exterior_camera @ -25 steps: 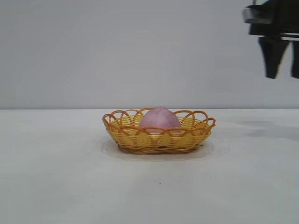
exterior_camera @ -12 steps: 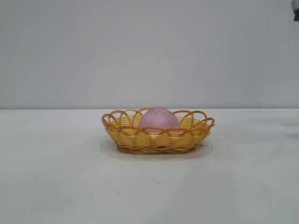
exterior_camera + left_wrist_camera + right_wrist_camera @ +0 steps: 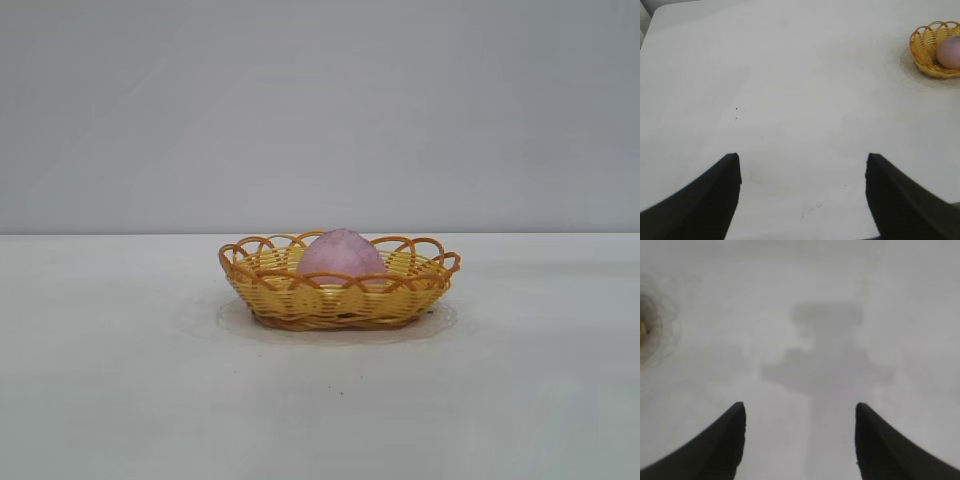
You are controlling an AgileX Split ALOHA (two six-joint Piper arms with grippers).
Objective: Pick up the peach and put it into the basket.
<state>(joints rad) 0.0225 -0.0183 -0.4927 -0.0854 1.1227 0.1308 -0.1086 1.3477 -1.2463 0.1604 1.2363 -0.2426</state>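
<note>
The peach [image 3: 341, 254] sits inside the basket [image 3: 290, 295] on the counter [image 3: 120, 380], so the placing looks done. What remains is retreat: the right hand [image 3: 800, 440], open with nothing between its fingers, hangs over bare counter and should clear off without brushing the rim. The left hand [image 3: 802, 195] is parked well apart from the basket, open and empty too. Count: one peach, one basket, two hands. A blur at the right wrist view's edge is perhaps the basket.
</note>
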